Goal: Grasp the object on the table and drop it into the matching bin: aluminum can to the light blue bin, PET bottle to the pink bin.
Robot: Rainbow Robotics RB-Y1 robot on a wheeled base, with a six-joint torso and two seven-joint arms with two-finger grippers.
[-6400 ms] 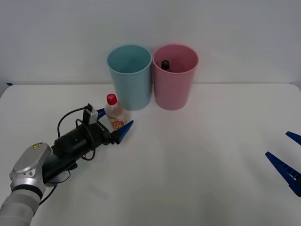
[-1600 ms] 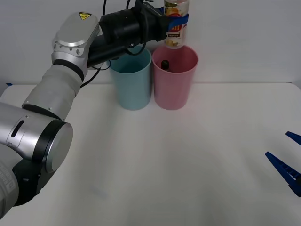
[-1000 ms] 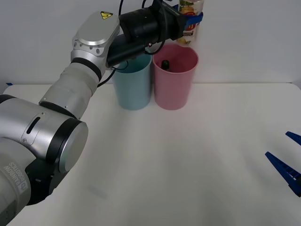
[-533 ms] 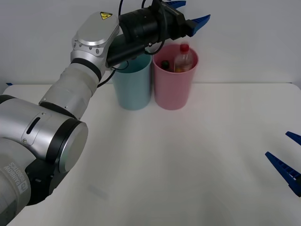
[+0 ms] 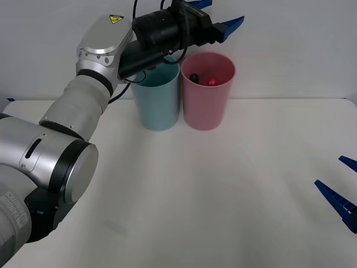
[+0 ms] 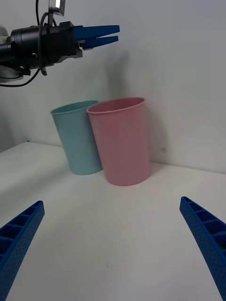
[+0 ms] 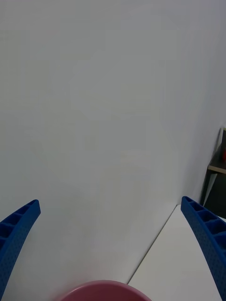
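Above the pink bin (image 5: 207,95) my left hand (image 5: 215,15) hangs spread wide, empty. Inside, the PET bottle (image 5: 211,81) shows its red cap. My right hand (image 6: 113,244) waits wide.

yellow warning triangle on left arm (image 5: 116,18).

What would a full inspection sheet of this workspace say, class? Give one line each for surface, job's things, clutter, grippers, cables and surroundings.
Surface: white table, bare in front of the bins.
Job's things: PET bottle lies inside the pink bin, red cap showing; light blue bin stands beside it, apparently touching.
Clutter: dark-capped bottle also inside the pink bin.
Grippers: left gripper open above the pink bin, holding nothing; right gripper open, parked low at the table's right edge.
Cables: black cable looped along the left wrist.
Surroundings: plain white wall behind the bins.
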